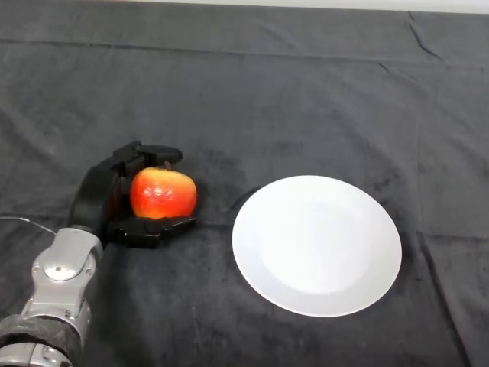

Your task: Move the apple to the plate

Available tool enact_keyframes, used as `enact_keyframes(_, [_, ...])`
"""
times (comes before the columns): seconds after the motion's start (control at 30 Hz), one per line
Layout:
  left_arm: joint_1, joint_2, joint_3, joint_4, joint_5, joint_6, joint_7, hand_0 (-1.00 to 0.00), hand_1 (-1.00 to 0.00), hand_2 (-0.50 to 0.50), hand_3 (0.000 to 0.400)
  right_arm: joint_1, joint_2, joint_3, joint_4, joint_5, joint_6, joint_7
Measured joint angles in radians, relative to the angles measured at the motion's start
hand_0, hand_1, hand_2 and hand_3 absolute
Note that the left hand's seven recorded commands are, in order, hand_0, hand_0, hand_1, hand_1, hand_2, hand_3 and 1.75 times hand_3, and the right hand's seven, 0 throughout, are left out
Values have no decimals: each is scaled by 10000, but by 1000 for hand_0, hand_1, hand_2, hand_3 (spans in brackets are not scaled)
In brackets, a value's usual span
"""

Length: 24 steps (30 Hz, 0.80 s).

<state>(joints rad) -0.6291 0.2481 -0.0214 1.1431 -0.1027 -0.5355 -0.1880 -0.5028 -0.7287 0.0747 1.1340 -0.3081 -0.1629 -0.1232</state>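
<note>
A red and yellow apple (163,193) sits at the left of the dark cloth, inside my left hand (102,193). The black fingers curl over its top and the thumb wraps under its near side, so the hand is shut on it. I cannot tell whether the apple rests on the cloth or hangs just above it. A round white plate (316,245) lies flat to the right of the apple, with a narrow strip of cloth between them. Nothing lies on the plate.
The dark cloth (290,99) covers the whole table, with creases toward the back and right. My silver-grey forearm (61,290) comes in from the lower left corner.
</note>
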Motion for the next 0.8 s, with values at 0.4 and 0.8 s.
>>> enact_keyframes(0.4, [-1005, -109, -140, 1, 172, -235, 138, -1000, -1000, 0, 400, -2, -1, -21, 0, 0, -1, 0])
enact_keyframes(0.8, [-1057, -742, -897, 2, 464, -428, 384, -1000, -1000, 0, 400, -15, -3, -36, 0, 1, -1, 0])
